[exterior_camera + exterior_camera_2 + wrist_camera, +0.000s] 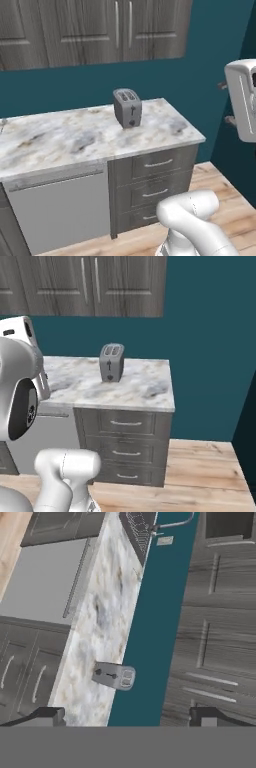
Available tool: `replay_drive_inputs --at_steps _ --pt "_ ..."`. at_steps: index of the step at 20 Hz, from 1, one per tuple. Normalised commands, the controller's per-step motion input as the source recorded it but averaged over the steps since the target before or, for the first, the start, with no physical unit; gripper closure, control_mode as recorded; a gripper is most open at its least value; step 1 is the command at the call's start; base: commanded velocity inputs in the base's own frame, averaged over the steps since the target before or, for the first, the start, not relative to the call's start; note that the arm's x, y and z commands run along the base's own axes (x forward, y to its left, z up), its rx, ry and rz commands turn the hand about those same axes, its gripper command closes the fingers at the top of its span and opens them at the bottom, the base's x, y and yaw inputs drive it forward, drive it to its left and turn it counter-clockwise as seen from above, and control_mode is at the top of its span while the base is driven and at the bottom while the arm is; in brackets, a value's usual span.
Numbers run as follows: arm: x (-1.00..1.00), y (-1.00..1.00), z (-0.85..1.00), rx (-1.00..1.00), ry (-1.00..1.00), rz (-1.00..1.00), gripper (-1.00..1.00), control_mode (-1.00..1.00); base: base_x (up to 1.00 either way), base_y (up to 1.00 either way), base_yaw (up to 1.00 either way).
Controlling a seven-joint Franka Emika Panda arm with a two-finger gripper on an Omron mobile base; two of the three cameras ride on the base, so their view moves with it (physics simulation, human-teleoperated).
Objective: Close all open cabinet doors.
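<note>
Cabinet doors (117, 30) high on the teal wall, above the marble counter (60, 137) and toaster (127, 107), long handles vertical; one stands open, the others in sight apparently flush; gripper (127, 714) well short, facing them, jaws spread wide, holding nothing.

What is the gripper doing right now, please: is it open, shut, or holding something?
Gripper: open, jaws set wide apart, holding nothing; it faces the cabinet doors from a distance.
</note>
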Motion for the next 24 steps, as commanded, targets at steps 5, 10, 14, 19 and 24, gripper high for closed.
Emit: replay_drive_inputs --at_steps 5,10,14,19,24 --pt "0.00 0.00 0.00 0.00 0.00 0.00 -1.00 1.00 -0.22 0.76 0.00" --pt "0.00 0.00 0.00 0.00 0.00 0.00 -1.00 1.00 -0.05 0.99 0.00" --pt "0.00 0.00 0.00 0.00 0.00 0.00 -1.00 1.00 -0.08 0.98 0.00" --pt "0.00 0.00 0.00 0.00 0.00 0.00 -1.00 1.00 -0.10 0.89 0.00" --pt "0.00 0.00 0.00 0.00 0.00 0.00 -1.00 1.00 0.00 0.92 0.00"
